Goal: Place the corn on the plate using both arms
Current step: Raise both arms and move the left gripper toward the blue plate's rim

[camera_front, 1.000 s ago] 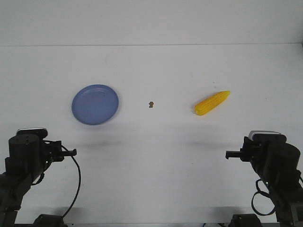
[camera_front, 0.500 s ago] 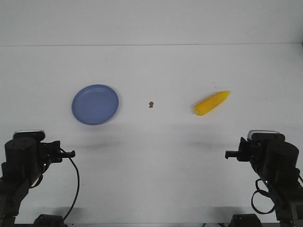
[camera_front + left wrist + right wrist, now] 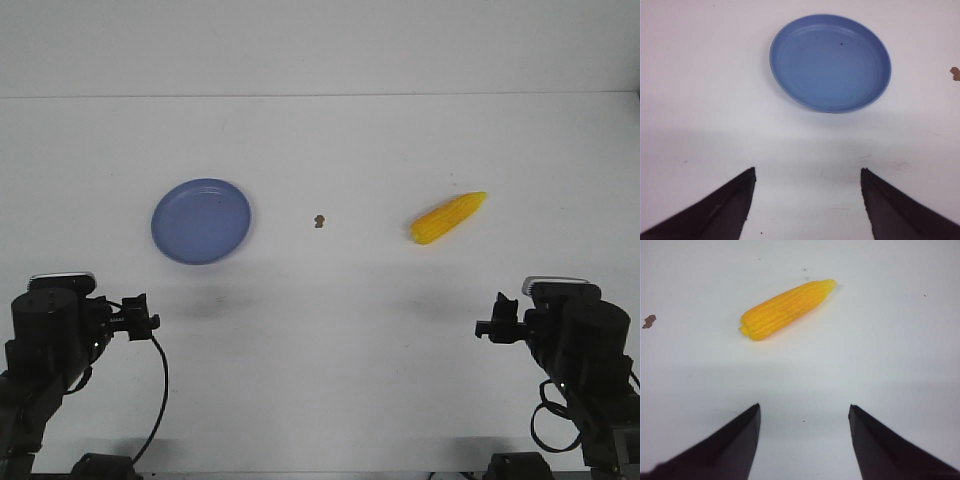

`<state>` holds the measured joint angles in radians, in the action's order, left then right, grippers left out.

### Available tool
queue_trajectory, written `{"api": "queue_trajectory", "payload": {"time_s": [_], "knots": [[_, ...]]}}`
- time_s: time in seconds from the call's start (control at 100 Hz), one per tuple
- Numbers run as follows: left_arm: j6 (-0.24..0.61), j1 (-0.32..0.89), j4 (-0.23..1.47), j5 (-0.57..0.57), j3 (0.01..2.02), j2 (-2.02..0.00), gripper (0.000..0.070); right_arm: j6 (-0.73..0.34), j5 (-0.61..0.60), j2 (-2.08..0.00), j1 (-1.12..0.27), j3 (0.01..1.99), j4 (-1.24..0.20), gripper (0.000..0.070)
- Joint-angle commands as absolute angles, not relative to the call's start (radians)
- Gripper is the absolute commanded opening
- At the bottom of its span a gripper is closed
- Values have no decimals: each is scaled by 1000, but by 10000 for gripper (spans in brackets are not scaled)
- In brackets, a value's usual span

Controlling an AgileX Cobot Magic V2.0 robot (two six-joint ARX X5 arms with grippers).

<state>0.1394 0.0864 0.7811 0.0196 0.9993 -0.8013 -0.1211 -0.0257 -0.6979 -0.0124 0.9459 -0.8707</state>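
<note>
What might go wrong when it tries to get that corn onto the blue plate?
The corn is rounded and tapered, lying loose and slanted on the table, so it might roll or slip from the open right tool if pinched off-centre. The plate sits far across near the left tool; its rim is shallow, so corn dropped carelessly could roll off.

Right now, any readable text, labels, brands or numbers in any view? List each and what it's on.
None readable in any view.
The plate: plain blue, no print, only a tiny dark speck.
The corn: plain yellow, no label.
The small brown mark on the table: a stain or chip, not lettering.
The left gripper and right gripper: black, no markings visible.
</note>
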Motion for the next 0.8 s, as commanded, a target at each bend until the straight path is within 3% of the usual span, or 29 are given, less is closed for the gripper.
{"api": "queue_trajectory", "payload": {"time_s": [0.0,0.29,0.71,0.79], "knots": [[161,72,756,19,1018,-858,433,-127,-26,-701,-14,962,-860,374],[197,-31,538,-117,1031,-1184,433,-127,-26,-701,-14,962,-853,374],[197,-64,500,-120,1314,-1676,437,-128,-26,-701,-14,962,-853,374],[197,-65,502,-103,1366,-1728,476,-128,-26,-701,-14,962,-853,374]]}}
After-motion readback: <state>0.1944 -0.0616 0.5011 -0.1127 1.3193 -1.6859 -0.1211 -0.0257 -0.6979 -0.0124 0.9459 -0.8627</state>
